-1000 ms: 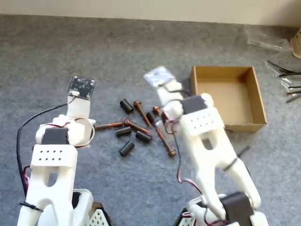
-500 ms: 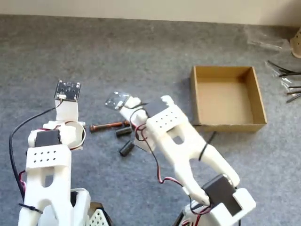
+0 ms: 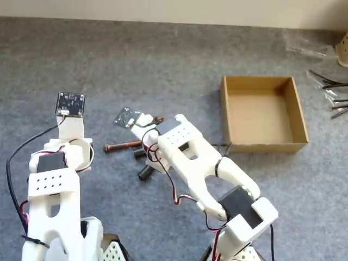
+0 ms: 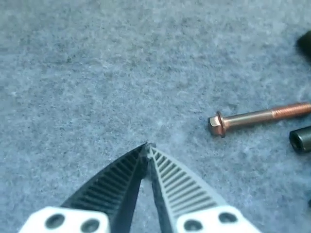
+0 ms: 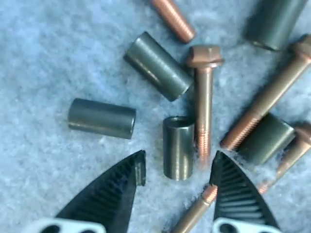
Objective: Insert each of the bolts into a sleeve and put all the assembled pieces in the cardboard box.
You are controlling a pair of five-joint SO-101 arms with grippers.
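Left gripper point(image 4: 147, 148): closed, ribbed black fingers pressed tip to tip, nothing between them. Hangs over bare grey carpet point(image 4: 97, 73). Just ahead of the tips and apart from them: a long copper-coloured hex-head bolt point(image 4: 257, 115), flat on the carpet, flanged head nearest the gripper. Near its shank, the open mouth of a dark cylindrical metal sleeve point(image 4: 301, 139).

Right gripper point(image 5: 178, 167): spread wide, clasping nothing. Straddles a short dark grey metal sleeve point(image 5: 178, 147) lying on the carpet, with a gap between it and each fingertip. Right alongside that sleeve, parallel to it: a second copper bolt point(image 5: 203, 102), threaded end toward the gripper, head away. By that head, one end of a slanted grey sleeve point(image 5: 158, 65); off to the side, apart from the rest, another grey sleeve point(image 5: 102, 118) lying crosswise. Farther out, a loose heap of more copper bolts point(image 5: 267, 102) and sleeves point(image 5: 266, 138), some crossing or touching.

From above: right arm point(image 3: 190, 152) stretched over the heap at mid-carpet, left arm point(image 3: 54, 185) beside it, off the heap. Well apart from the parts, on the right arm's outer side: a brown open-topped cardboard box point(image 3: 260, 81), upright on the carpet.
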